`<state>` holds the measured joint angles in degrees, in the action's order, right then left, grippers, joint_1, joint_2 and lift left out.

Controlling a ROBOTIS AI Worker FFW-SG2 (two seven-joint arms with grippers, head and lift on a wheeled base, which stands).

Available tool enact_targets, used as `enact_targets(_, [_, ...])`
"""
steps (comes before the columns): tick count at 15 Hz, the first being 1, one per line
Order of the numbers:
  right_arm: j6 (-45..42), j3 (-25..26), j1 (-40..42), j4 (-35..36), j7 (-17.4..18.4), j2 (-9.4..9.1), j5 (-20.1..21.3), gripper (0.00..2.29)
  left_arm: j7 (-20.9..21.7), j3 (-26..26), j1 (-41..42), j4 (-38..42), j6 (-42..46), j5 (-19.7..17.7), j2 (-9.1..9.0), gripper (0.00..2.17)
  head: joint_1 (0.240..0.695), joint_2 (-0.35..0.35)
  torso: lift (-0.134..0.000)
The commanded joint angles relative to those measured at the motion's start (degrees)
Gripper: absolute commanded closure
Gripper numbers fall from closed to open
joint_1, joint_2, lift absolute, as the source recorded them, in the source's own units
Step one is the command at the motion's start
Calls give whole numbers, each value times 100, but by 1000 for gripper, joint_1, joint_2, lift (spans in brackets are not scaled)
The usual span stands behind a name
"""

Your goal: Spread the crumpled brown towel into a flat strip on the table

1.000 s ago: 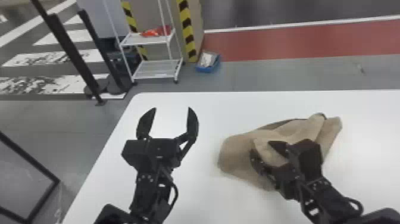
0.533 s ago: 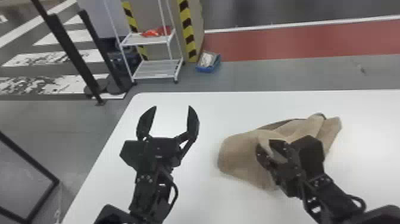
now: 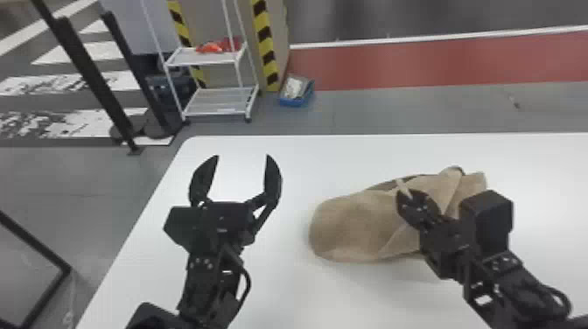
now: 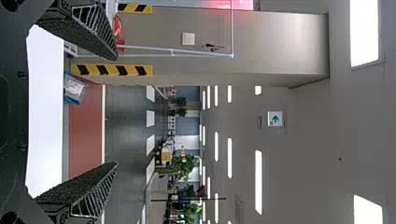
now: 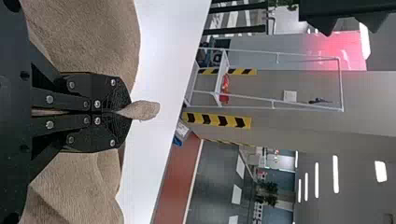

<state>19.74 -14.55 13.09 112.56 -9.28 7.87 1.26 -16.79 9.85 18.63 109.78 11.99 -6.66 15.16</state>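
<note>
The crumpled brown towel lies bunched and folded on the right part of the white table. Over its middle is my right gripper, shut on a pinch of cloth whose tip pokes out past the fingers. In the right wrist view the right gripper has its fingers pressed together, with towel on both sides of them. My left gripper stands open left of the towel, apart from it. The left wrist view shows the left gripper with nothing between its spread fingers.
Beyond the table's far edge stand a white wire shelf and a blue bin on the floor. Dark posts rise at the far left, past the table's left edge.
My right gripper has gone from open to shut, taking hold of a bit of towel and rising slightly. The pinched bit has lifted with it. The left arm has barely moved.
</note>
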Motion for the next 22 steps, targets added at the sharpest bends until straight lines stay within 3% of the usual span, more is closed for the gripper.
enact_targets(1, [-308, 620, 440, 705, -39, 4, -592, 1332, 0, 8, 0, -27, 0, 16, -13, 83, 695, 175, -124])
enact_targets(2, [-396, 928, 616, 1022, -30, -4, -715, 1332, 0, 8, 0, -36, 0, 16, -13, 83, 695, 162, -124])
enact_targets(3, [-572, 1481, 774, 1286, 22, -48, -1321, 1332, 0, 8, 0, -36, 0, 16, -13, 83, 695, 148, -124])
enact_targets(4, [-818, 2176, 880, 1365, 75, -66, -2226, 1332, -26, 44, 0, -36, 70, 16, -4, 83, 695, 128, -124])
enact_targets(5, [-1046, 2633, 959, 1382, 207, -57, -2640, 1332, -26, 52, 9, -45, 176, 16, 13, 83, 695, 100, -124])
enact_targets(6, [-1240, 3019, 985, 1294, 462, -40, -2842, 1332, -26, 61, 18, -45, 176, 16, 13, 83, 695, 12, -124])
enact_targets(7, [-1345, 3327, 985, 1048, 611, -22, -3026, 1332, -18, 70, 18, -45, 176, 7, 22, 83, 695, -32, -124])
enact_targets(10, [-1257, 3942, 739, -165, 655, -75, -3017, 1301, 9, 96, 18, -45, 211, -2, 31, 83, 691, -169, -124])
enact_targets(11, [-1116, 3977, 642, -393, 725, -66, -2912, 1133, 9, 105, 18, -45, 211, -2, 31, 83, 695, -207, -124])
enact_targets(13, [-642, 3986, 387, -806, 1024, -66, -2306, 144, 9, 114, 27, -27, 211, -2, 31, 83, 695, -282, -124])
enact_targets(14, [-255, 4013, 361, -797, 1165, -66, -2235, -2, 9, 105, 44, -1, 211, 7, 31, 83, 695, -296, -124])
enact_targets(18, [729, 4637, 783, 284, 1358, -224, -2358, 49, 9, 88, 53, -18, 211, 7, 40, 83, 695, -343, -124])
enact_targets(22, [2048, 4698, 1266, 1558, 1349, -532, -2464, 134, 26, 219, -35, -71, 176, 51, -4, 83, 695, -350, -124])
